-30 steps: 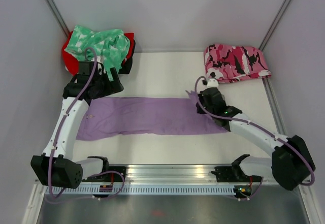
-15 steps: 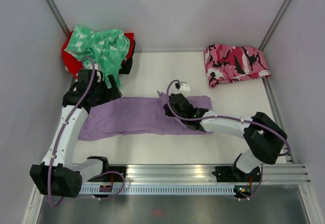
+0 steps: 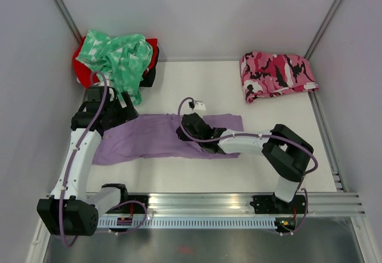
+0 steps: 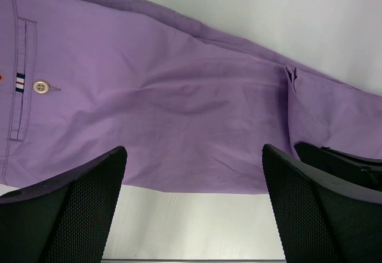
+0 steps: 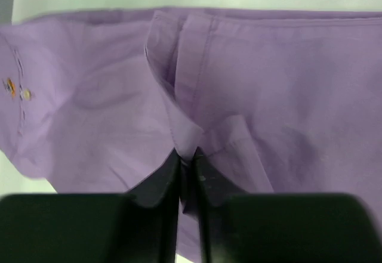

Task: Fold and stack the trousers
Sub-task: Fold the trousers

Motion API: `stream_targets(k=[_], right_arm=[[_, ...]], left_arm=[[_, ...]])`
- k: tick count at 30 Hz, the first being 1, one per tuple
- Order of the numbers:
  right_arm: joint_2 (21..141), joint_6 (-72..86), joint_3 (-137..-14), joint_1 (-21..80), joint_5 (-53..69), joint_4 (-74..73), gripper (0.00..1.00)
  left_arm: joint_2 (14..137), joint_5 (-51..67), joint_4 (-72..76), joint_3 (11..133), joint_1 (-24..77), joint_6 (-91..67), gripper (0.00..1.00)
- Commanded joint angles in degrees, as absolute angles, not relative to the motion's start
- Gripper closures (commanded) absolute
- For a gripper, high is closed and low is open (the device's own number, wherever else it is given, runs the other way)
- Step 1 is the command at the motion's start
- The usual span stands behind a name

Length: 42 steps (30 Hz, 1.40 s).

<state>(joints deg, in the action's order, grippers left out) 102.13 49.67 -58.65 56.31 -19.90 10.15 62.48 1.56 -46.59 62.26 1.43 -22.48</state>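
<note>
Left gripper: jaws wide apart, holding nothing, hanging over the waist end of the trousers. The trousers lie flat on the bench, waistband at left by the button, leg end doubled back over the middle. Behind the left arm a green patterned garment is heaped on a red one, both unfolded.

Right gripper: jaws nearly together, pinching a thin ridge of hem at the leg end, above mid-trousers.

Risks, as judged:
- The pinch is shallow, only a sliver of hem. It may slip out before the leg end reaches the waistband, so the fold would land short and skewed.
- The waist end is not pinned, since the left gripper is off the cloth. Drag from the upper layer could pull the lower layer along and bunch it.
- The hem is creased and partly rolled at the pinch. Laid down so, the wrinkle gets pressed into the fold.

Far right: pink camouflage garment, folded, well apart.
</note>
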Motion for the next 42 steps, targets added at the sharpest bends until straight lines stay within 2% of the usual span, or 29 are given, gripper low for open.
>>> stream_targets(k=[1,2,5,6,10,15,19,23,27,31,32,34,37,38,42], right_arm=[[101.87,47.92,-61.08,57.39,-13.39,11.6,0.76],[101.78,47.12,-61.69,57.48,-10.84,11.69,0.54],[100.2,42.73,-66.17,58.44,-3.09,10.29,0.27],[99.59,41.32,-69.4,59.32,-2.12,9.07,0.24],[94.05,36.4,-75.93,59.68,-1.92,-5.68,0.22],[84.31,35.07,-73.31,55.03,-13.62,-19.49,0.22],[79.9,36.74,-64.09,49.58,-12.57,-18.9,0.27],[78.4,38.14,-56.36,43.18,-14.32,-18.73,0.28],[77.78,38.58,-51.16,37.8,-13.89,-16.53,0.37],[76.99,38.41,-46.59,34.9,-11.17,-13.81,0.44],[77.08,38.41,-45.1,34.2,-10.9,-13.28,0.45],[78.04,38.58,-43.86,33.4,-9.67,-11.78,0.52],[80.06,38.93,-41.67,32.96,-8.61,-9.06,0.58],[81.29,39.2,-40.36,32.7,-8.61,-7.4,0.59],[84.19,39.29,-39.02,31.91,-7.39,-6.24,0.64]], left_arm=[[61.79,2.02,-44.39,60.47,0.97,-22.94,0.0],[61.96,2.37,-44.12,59.77,0.97,-23.03,0.0],[63.1,4.65,-43.16,58.72,0.97,-23.12,0.0],[63.28,5.96,-42.81,58.45,0.97,-22.94,0.0],[62.76,8.08,-41.4,57.39,1.05,-23.2,0.0],[62.58,10.81,-40.17,56.43,1.76,-25.04,0.0],[63.54,12.04,-37.8,56.07,6.31,-27.5,0.01],[68.44,5.82,-36.13,57.3,19.91,-31.89,0.01],[73.55,3.69,-32.09,55.03,23.99,-35.42,0.04],[77.34,2.81,-28.4,52.66,28.03,-35.42,0.19],[78.04,2.81,-27.52,52.3,30.21,-35.59,0.28],[80.76,1.68,-25.76,50.99,32.51,-36.03,0.41],[84.71,0.53,-23.47,48.01,34.63,-38.49,0.7],[85.42,0.53,-22.6,47.12,35.15,-39.71,0.83],[87.54,-2.98,-23.45,43.95,35.51,-41.57,0.97]])
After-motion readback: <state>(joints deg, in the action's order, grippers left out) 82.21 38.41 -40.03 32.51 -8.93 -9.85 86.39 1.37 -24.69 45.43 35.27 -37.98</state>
